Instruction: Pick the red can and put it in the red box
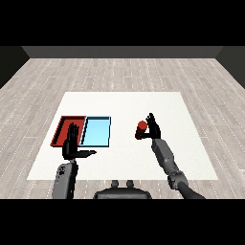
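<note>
The red can (141, 128) stands upright on the white table (124, 105), right of the two trays. My right hand (153, 127) is right beside it on its right, fingers straight and pointing up, touching or nearly touching the can's side without curling round it. The red tray (62, 125) lies at the left, its near part partly covered by my left hand (72, 142). That hand is held flat and open, fingers pointing away and thumb sticking out to the right, holding nothing.
A light blue tray (97, 131) lies directly right of the red one, between it and the can. The table's near edge runs beneath my forearms.
</note>
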You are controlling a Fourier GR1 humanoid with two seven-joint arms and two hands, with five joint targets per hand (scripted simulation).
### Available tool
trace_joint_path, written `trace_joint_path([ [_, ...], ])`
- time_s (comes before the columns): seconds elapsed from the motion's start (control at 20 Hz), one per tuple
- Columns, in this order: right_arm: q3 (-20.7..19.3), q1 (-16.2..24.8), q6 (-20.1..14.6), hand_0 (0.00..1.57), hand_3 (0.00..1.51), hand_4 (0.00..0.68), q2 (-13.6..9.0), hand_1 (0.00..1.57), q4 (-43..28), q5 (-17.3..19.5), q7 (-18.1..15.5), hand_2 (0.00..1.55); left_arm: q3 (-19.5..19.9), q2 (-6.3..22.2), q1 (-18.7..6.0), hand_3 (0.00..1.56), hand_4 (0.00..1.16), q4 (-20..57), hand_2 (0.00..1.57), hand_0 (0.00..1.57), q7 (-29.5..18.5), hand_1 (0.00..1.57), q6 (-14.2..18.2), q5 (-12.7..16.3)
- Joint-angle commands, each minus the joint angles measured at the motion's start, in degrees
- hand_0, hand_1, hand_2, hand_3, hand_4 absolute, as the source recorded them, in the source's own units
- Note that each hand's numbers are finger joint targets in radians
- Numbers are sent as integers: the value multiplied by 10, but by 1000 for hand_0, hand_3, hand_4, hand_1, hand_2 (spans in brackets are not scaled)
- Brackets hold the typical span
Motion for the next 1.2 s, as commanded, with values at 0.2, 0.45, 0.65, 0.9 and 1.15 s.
trace_joint_path([
  [0.2, -3, -49, -10, 0, 0, 0, -3, 0, 62, 9, -11, 0, 8, 15, 13, 0, 0, -48, 0, 0, 39, 0, -10, 18],
  [0.45, -15, -60, -11, 0, 0, 0, -10, 0, 74, -1, -15, 0, 25, 19, -11, 0, 0, 34, 0, 0, -26, 0, -24, 15],
  [0.65, 3, -29, -25, 0, 0, 0, 18, 0, 52, 6, -15, 0, 1, -1, -13, 0, 0, -6, 0, 0, 12, 0, 9, -3],
  [0.9, -14, -71, -1, 0, 0, 0, -6, 0, 125, 7, -44, 0, 18, 8, 1, 0, 0, 9, 0, 0, -14, 0, -11, 11],
  [1.15, -4, -50, 0, 0, 0, 0, -1, 0, 85, 6, -13, 0, 34, 24, -38, 0, 0, 37, 0, 0, -7, 0, -13, 14],
])
